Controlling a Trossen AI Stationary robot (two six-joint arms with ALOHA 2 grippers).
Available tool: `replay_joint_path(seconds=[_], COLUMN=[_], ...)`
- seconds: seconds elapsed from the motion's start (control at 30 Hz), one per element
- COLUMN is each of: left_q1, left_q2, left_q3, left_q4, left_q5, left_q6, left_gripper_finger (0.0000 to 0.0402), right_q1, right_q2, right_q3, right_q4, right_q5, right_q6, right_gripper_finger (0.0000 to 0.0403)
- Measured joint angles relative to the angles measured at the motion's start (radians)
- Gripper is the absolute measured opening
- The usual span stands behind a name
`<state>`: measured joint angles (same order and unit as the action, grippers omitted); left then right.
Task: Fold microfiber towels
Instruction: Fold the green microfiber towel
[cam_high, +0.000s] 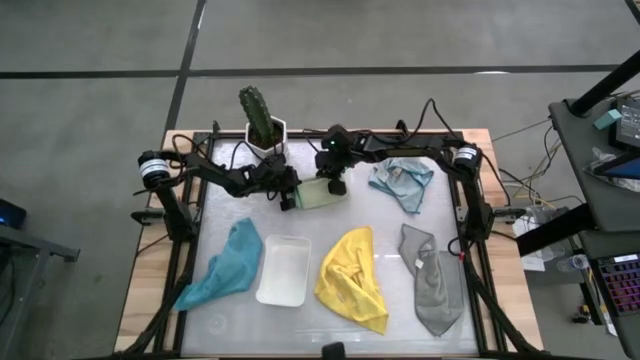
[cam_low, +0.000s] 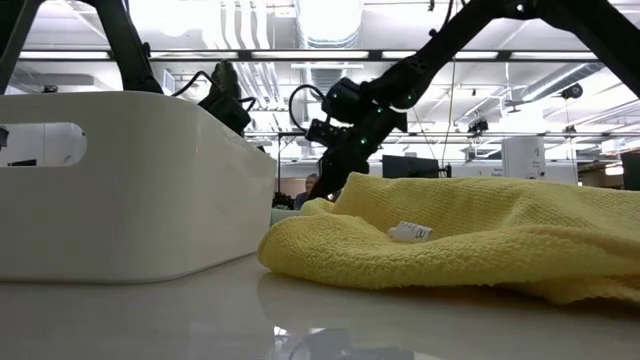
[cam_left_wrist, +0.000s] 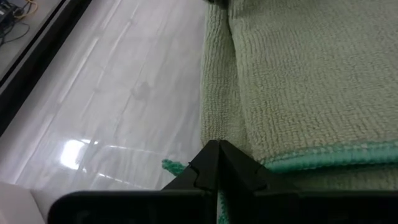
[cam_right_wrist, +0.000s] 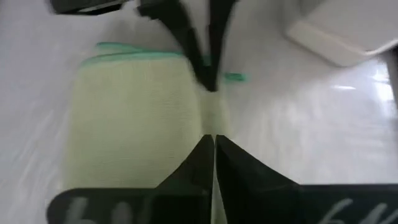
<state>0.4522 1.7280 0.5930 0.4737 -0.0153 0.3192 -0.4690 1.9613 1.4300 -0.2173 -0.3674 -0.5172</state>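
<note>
The pale green towel (cam_high: 322, 193) lies folded and flat at the table's far middle, with a green-trimmed edge (cam_left_wrist: 336, 157). My left gripper (cam_high: 289, 200) is shut at its left end and my right gripper (cam_high: 337, 185) is shut above its near long edge. The other towels lie loose on the table: teal (cam_high: 225, 265) at the near left, yellow (cam_high: 352, 280) in the near middle, grey (cam_high: 432, 282) at the near right and light blue (cam_high: 402, 180) at the far right. My left gripper has its shut fingertips (cam_left_wrist: 217, 152) on the pale green towel's corner (cam_left_wrist: 231, 134), beside the green trim and a small green tag. The fingers slant down from the table's left. How many layers lie between them is hidden. The towel stays flat on the table. My right gripper has its shut fingertips (cam_right_wrist: 213, 142) above the pale green towel's near long edge (cam_right_wrist: 200, 119), slanting down from the far right. Whether cloth lies between the fingers or under them, the fingers hide. The towel lies flat on the table.
A white tray (cam_high: 283, 270) stands between the teal and yellow towels and fills the low view's left (cam_low: 120, 190). A cactus in a white pot (cam_high: 262, 125) stands at the far edge behind my left arm. Bare table shows along the near edge.
</note>
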Motion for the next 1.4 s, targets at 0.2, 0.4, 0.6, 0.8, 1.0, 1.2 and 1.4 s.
replay_joint_path(seconds=[0.2, 0.4, 0.6, 0.8, 1.0, 1.2, 1.4], left_q1=[0.0, 0.0, 0.0, 0.0, 0.0, -0.001, -0.001], left_q2=[-0.002, -0.002, -0.002, -0.002, -0.002, -0.002, -0.002], left_q3=[0.0, 0.0, -0.002, -0.004, -0.004, -0.004, -0.006], left_q4=[-0.004, -0.005, 0.001, 0.007, 0.009, 0.012, 0.015], left_q5=[0.005, 0.006, 0.007, 0.008, 0.008, 0.008, 0.017], left_q6=[0.002, 0.002, 0.002, 0.002, 0.002, 0.002, 0.003], left_gripper_finger=[0.0, 0.0, 0.0, 0.0, 0.0, 0.0, 0.0], right_q1=[-0.001, 0.003, 0.002, 0.002, 0.002, 0.002, 0.002], right_q2=[-0.005, 0.005, 0.042, 0.08, 0.082, 0.082, 0.062], right_q3=[0.007, 0.007, 0.007, 0.007, 0.007, 0.007, 0.005], right_q4=[0.016, 0.017, 0.021, 0.022, 0.023, 0.023, 0.029], right_q5=[-0.033, -0.122, -0.122, -0.12, -0.122, -0.136, -0.137], right_q6=[0.038, 0.075, 0.095, 0.079, 0.061, 0.034, 0.031], right_gripper_finger=[0.0009, 0.0038, 0.0105, 0.0152, 0.0125, 0.002, 0.0009])
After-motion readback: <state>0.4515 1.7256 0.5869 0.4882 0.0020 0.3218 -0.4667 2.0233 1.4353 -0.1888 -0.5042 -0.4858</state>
